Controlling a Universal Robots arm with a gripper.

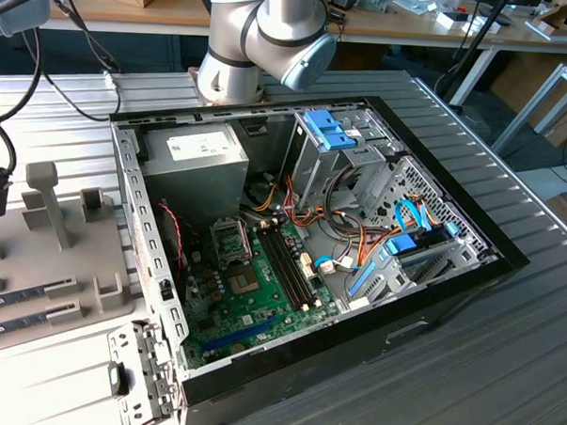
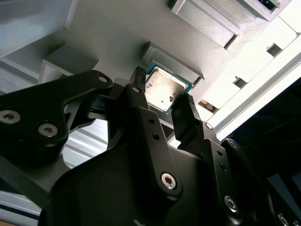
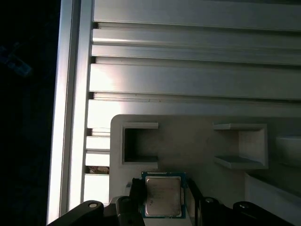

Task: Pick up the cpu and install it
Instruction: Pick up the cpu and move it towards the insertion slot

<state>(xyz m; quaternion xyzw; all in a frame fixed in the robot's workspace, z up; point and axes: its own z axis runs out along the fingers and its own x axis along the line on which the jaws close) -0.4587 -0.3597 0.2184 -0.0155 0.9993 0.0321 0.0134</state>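
You will find the cpu (image 3: 162,197) squarely between the fingers of the hand (image 3: 164,202), which is clenched on its two opposite edges, at the grey holder (image 3: 188,141) on the ribbed metal surface (image 3: 188,80). The cpu is a small flat square with a silver lid and a thin green rim. The print on the lid is too faint to read.

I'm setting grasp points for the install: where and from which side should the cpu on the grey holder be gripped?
Probably pinch the cpu by two opposite green-rimmed edges, coming straight down onto its silver face. It lies flat and thin on the grey holder, so the smooth top offers nothing to pinch, while the edges do.
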